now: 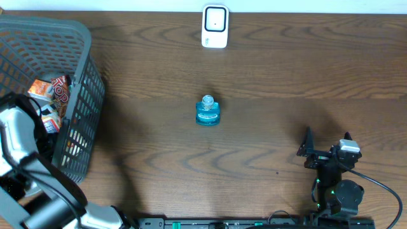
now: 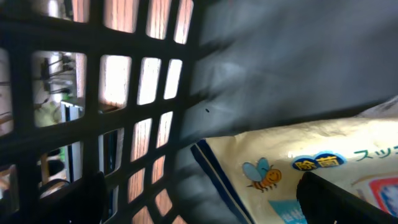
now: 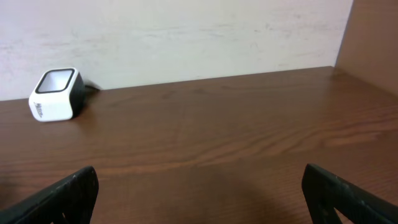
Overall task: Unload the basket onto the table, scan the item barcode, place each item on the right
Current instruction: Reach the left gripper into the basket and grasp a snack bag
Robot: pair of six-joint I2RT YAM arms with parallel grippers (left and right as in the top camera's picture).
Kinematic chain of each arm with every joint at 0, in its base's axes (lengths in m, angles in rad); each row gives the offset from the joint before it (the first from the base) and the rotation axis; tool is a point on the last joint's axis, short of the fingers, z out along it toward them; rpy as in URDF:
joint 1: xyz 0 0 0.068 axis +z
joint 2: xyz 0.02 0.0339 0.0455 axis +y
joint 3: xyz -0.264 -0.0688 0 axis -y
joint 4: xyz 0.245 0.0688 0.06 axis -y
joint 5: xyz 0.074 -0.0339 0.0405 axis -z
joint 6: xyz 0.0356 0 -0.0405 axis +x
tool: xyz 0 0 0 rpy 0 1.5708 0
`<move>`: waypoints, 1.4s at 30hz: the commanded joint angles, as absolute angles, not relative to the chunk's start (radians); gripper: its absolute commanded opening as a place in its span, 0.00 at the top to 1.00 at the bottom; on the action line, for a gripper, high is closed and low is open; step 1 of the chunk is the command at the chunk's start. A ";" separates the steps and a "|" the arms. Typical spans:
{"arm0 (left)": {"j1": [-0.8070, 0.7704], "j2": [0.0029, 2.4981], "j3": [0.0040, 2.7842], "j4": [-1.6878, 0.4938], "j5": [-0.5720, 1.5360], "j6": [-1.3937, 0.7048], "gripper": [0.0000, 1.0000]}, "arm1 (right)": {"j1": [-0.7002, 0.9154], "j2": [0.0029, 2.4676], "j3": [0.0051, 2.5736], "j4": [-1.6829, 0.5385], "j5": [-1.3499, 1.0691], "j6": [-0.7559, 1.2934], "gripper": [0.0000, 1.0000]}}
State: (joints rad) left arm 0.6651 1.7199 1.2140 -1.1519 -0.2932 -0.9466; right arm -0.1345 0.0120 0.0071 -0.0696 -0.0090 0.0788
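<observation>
Nearest the overhead lens is the left arm (image 1: 18,143), which rises at the table's left edge and bends down into the grey basket (image 1: 82,70). Its jaws are hidden there. A small blue bottle (image 1: 208,111) stands alone mid-table, well apart from the white scanner (image 1: 215,27) at the far edge. The right gripper (image 1: 327,141) sits at the near right, spread wide and empty.

In the left wrist view the left gripper (image 2: 205,208) is wide open and holds nothing. It is poised over a pale yellow pack (image 2: 298,162) with a bee print, lying against the basket's lattice wall. I take this pack as the item. It looks like a soft, light film pouch that will sag and slip, so a pinch across one edge suits it. No barcode shows.

In the right wrist view the right gripper (image 3: 202,199) is fully open over bare wood, with the scanner (image 3: 56,94) far off to the left.
</observation>
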 commanded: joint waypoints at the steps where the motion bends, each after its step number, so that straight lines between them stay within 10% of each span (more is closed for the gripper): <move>1: 0.669 1.792 1.194 -1.161 -0.295 -0.963 0.02 | -0.140 0.007 0.006 -0.072 -0.017 0.081 0.01; 5: 0.669 1.847 1.194 -1.164 -0.295 -0.963 0.10 | -0.140 0.007 0.006 -0.072 -0.017 0.081 0.01; 13: 0.669 1.830 1.209 -1.169 -0.296 -0.942 0.92 | -0.140 0.007 0.006 -0.072 -0.017 0.081 0.01; 20: 0.669 1.703 1.328 -1.219 -0.297 -0.909 0.93 | -0.140 0.007 0.006 -0.072 -0.017 0.081 0.01; 32: 0.669 1.329 1.407 -1.170 -0.297 -0.910 0.92 | -0.140 0.007 0.006 -0.072 -0.017 0.081 0.01; 33: 0.669 1.304 1.407 -1.156 -0.297 -0.910 0.87 | -0.140 0.007 0.006 -0.072 -0.017 0.081 0.01; 37: 0.669 1.281 1.402 -1.100 -0.297 -0.808 0.12 | -0.140 0.007 0.006 -0.072 -0.017 0.081 0.01; 42: 0.669 1.382 1.329 -0.981 -0.290 -0.542 0.02 | -0.140 0.007 0.006 -0.072 -0.017 0.081 0.01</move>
